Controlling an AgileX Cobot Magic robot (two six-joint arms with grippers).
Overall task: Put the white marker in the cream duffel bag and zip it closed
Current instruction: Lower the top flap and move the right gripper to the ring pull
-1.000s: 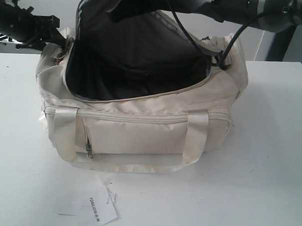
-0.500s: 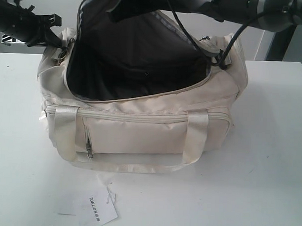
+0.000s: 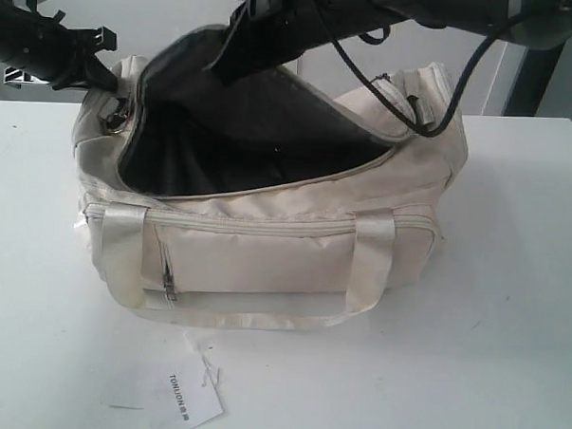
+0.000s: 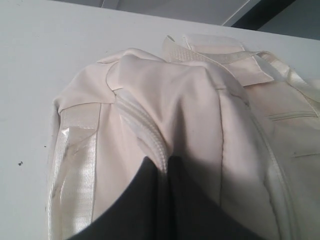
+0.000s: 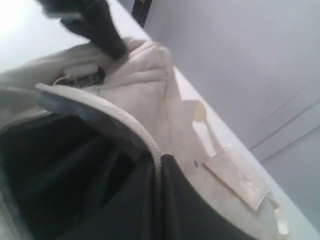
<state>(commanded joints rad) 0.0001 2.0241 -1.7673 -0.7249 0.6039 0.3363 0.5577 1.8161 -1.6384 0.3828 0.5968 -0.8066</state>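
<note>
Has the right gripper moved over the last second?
Yes. The right gripper, shut on the top flap of the cream duffel bag, has come down toward the front strap, so the dark opening is narrower.

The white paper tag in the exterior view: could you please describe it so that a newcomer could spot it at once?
Find the large cream fabric duffel bag on the white table. Just in front of its left end, nearer the camera, lies the flat white paper tag. Unlike anything nearby, it carries dark print.
</note>
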